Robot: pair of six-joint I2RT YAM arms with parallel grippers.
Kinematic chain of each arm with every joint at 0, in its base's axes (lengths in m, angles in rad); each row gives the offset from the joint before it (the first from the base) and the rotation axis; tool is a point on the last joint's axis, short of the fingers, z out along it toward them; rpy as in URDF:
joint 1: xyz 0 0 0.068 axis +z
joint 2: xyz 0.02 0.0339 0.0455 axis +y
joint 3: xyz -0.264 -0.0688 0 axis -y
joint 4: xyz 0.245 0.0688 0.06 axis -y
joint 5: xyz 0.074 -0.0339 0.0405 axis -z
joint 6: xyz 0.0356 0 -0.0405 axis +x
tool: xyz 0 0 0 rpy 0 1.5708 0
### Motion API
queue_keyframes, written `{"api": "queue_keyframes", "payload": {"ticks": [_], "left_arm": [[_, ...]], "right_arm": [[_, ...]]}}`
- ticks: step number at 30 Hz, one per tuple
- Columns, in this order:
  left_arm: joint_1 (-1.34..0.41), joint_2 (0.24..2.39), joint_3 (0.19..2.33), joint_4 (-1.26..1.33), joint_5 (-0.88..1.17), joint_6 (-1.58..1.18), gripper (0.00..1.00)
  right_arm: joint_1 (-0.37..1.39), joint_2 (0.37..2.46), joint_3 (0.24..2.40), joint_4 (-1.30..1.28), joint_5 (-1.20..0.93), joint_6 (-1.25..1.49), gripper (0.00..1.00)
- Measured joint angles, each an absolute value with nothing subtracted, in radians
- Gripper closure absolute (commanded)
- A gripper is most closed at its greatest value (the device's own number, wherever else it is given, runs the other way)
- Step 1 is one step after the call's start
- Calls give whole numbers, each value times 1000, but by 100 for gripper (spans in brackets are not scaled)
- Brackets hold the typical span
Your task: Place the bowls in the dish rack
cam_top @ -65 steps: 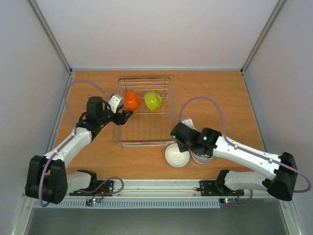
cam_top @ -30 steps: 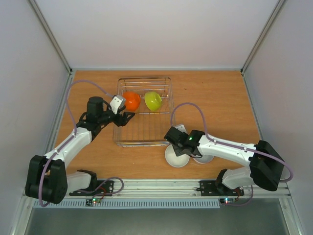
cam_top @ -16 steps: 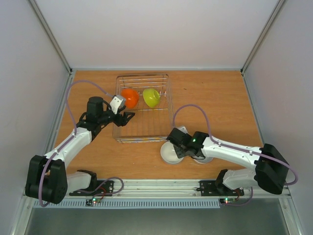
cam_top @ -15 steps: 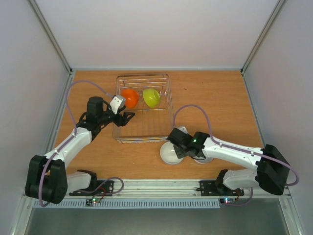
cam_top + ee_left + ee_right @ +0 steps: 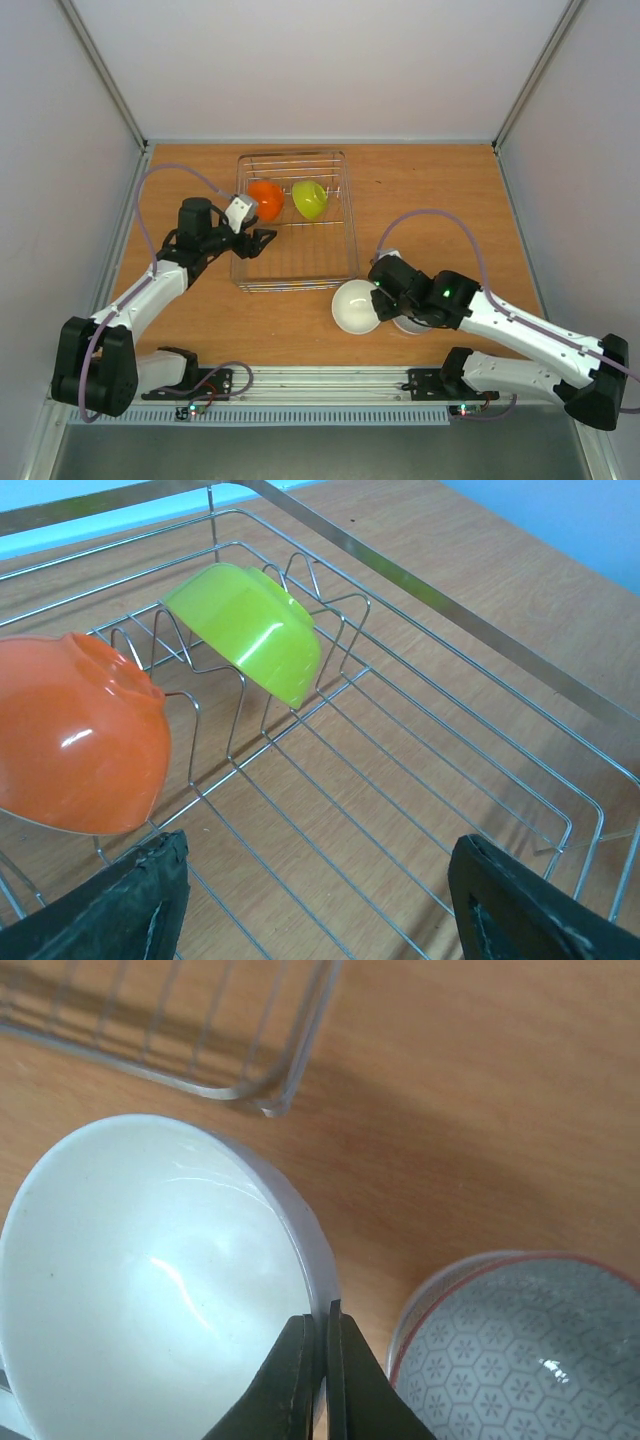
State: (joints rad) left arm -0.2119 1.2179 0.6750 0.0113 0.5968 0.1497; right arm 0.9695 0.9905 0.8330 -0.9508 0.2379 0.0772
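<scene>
The silver wire dish rack (image 5: 350, 215) stands mid-table with an orange bowl (image 5: 266, 198) and a lime green bowl (image 5: 310, 199) propped on edge in its far end. My left gripper (image 5: 255, 240) hangs open over the rack's left side, nothing between its fingers (image 5: 130, 910); the orange bowl (image 5: 80, 735) and green bowl (image 5: 250, 630) lie ahead of it. In front of the rack, my right gripper (image 5: 325, 1320) is shut on the right rim of a white bowl (image 5: 150, 1280), also seen from above (image 5: 355, 306). A grey patterned bowl (image 5: 520, 1350) sits just right of it.
The rack's near right corner (image 5: 270, 1090) lies just beyond the white bowl. The grey bowl (image 5: 412, 322) is largely covered by my right arm in the top view. Walls enclose the table on three sides.
My right gripper has closed on the white bowl's rim, and arm and bowl shifted slightly. The rack slid a little away and to the left. The left arm held still.
</scene>
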Motion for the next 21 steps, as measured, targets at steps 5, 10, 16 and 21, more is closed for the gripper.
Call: {"api": "queue_keyframes", "payload": {"ticks": [5, 10, 16, 21], "left_arm": [[-221, 1214, 675, 2, 614, 150, 27], [-227, 1207, 684, -53, 682, 165, 25], [-231, 1207, 712, -88, 753, 165, 24], [-231, 1207, 713, -102, 783, 165, 24]], "right_arm": [[970, 1000, 970, -972, 281, 41, 99], [968, 1121, 1132, -951, 350, -32, 99], [946, 1396, 1329, -918, 402, -111, 99], [924, 1574, 1453, -898, 430, -163, 99]]}}
